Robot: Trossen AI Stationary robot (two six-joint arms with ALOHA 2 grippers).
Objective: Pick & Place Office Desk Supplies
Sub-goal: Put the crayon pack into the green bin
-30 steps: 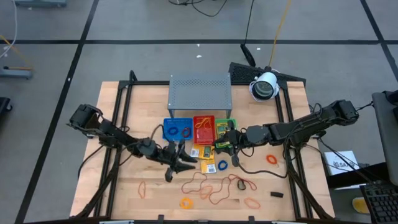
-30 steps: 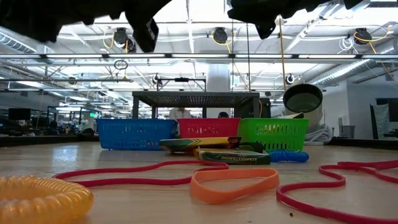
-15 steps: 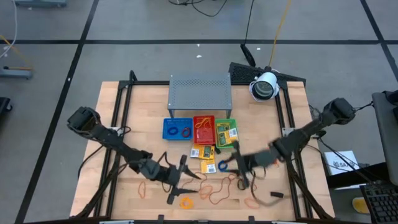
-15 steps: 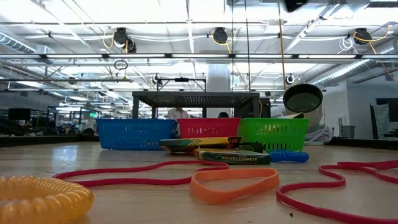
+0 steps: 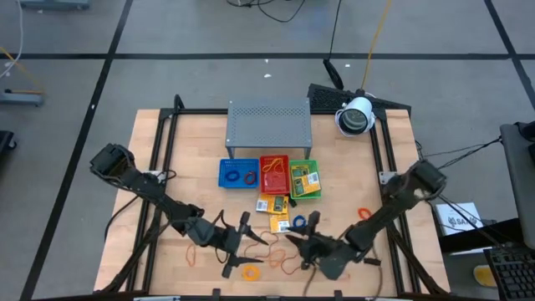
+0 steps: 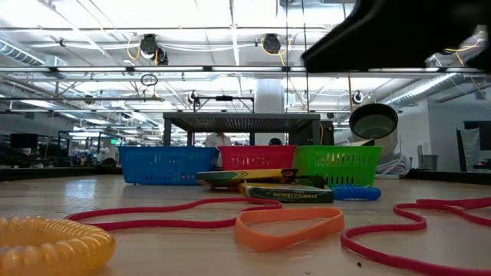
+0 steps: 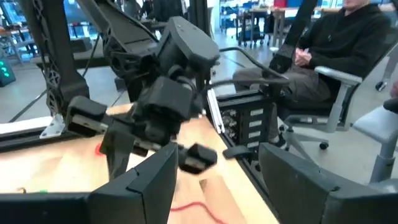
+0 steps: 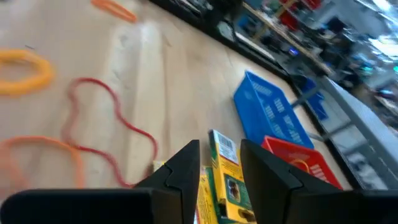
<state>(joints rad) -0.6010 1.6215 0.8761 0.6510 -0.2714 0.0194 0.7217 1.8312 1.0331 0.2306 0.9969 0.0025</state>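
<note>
nearest the low camera lie a yellow coiled ring [image 6: 47, 244], an orange rubber band [image 6: 288, 226] and a looping red band [image 6: 173, 214]. past them a crayon packet [image 6: 288, 194] reads "crayons", printed upside down, with a blue coil [image 6: 355, 192] beside it. both grippers hang over the table's near half: the left gripper [image 5: 236, 245] with jaws spread wide and empty, the right gripper [image 5: 303, 241] part open, holding nothing. beyond stand blue [image 6: 167, 164], red [image 6: 258, 157] and green [image 6: 337, 164] trays.

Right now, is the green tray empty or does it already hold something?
Not empty. In the high view the green tray holds yellow-and-green packets lying inside it; others still lie on the table in front of the trays.
</note>
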